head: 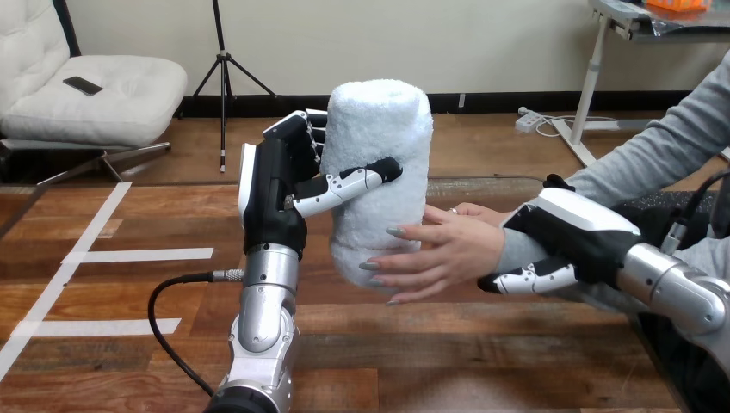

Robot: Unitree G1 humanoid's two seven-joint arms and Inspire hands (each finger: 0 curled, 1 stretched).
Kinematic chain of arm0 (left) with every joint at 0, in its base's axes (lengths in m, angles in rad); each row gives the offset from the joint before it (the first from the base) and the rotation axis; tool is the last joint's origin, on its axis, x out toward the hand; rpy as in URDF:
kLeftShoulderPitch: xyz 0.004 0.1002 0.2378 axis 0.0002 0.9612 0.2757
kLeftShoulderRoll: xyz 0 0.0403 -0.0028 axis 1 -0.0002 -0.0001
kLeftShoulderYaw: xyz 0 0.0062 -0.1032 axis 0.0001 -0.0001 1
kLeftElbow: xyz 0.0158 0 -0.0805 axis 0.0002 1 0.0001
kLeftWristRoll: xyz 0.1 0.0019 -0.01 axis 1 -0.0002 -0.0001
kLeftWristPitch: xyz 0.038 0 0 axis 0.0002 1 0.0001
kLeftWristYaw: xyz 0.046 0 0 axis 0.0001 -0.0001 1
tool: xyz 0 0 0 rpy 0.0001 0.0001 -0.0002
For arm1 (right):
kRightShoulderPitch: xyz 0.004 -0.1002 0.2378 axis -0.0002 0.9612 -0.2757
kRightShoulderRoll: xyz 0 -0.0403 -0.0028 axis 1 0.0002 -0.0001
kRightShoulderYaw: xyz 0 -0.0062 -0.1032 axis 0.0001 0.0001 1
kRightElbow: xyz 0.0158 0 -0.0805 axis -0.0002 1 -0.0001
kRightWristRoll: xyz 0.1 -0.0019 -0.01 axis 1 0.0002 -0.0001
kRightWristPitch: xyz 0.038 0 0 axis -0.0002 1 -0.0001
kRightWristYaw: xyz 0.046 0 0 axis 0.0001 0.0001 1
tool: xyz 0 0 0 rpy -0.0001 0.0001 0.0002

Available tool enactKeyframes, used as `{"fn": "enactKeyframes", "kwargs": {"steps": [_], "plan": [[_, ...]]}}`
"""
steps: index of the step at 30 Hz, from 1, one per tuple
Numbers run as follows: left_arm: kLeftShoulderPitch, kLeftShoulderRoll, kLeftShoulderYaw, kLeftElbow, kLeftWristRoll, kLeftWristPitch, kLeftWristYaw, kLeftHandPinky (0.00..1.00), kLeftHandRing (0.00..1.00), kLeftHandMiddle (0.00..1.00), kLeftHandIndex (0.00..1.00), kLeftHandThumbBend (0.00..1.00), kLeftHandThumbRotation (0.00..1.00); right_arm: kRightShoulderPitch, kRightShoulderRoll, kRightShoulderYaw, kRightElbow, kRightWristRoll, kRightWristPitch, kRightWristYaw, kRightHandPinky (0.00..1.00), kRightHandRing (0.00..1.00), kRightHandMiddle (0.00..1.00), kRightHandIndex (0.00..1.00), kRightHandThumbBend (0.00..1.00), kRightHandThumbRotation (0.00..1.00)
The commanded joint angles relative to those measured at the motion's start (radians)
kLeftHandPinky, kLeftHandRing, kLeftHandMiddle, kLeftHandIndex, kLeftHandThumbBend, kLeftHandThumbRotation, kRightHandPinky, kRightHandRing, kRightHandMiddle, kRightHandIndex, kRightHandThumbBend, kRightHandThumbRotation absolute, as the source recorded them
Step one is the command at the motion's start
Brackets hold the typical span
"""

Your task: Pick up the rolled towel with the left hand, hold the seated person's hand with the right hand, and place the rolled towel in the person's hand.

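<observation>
White rolled towel [379,172] stands upright at the frame's centre above the wooden desk [482,361], gripped by the left hand [277,189], whose thumb lies across its front. The person's hand [448,254] touches its lower part. At centre right, the right hand [575,234] clasps that wrist.

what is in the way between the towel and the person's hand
Nothing visible. The left hand holds the rolled towel upright, and the person's hand is open right beside its lower part, fingertips at its surface. The right hand is wrapped round the person's wrist.
</observation>
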Motion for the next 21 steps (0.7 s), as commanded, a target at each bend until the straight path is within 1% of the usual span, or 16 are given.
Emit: {"fn": "enactKeyframes", "kwargs": {"steps": [1, 10, 21], "plan": [[-0.079, 0.000, -0.014, -0.018, 0.015, -0.030, 0.006, 0.36, 0.38, 0.41, 0.40, 0.73, 0.00, -0.115, 0.043, -0.004, -0.016, 0.000, -0.007, -0.020, 0.22, 0.25, 0.30, 0.31, 0.61, 0.44], [-0.079, -0.005, -0.014, -0.017, 0.008, -0.028, -0.002, 0.36, 0.38, 0.41, 0.40, 0.73, 0.00, -0.132, 0.057, -0.007, -0.006, -0.001, -0.004, -0.014, 0.19, 0.22, 0.26, 0.27, 0.61, 0.43], [-0.080, -0.007, -0.016, -0.016, 0.008, -0.027, -0.007, 0.36, 0.38, 0.41, 0.40, 0.72, 0.00, -0.150, 0.066, -0.005, -0.007, -0.007, 0.008, -0.007, 0.18, 0.21, 0.26, 0.27, 0.61, 0.43]]}}
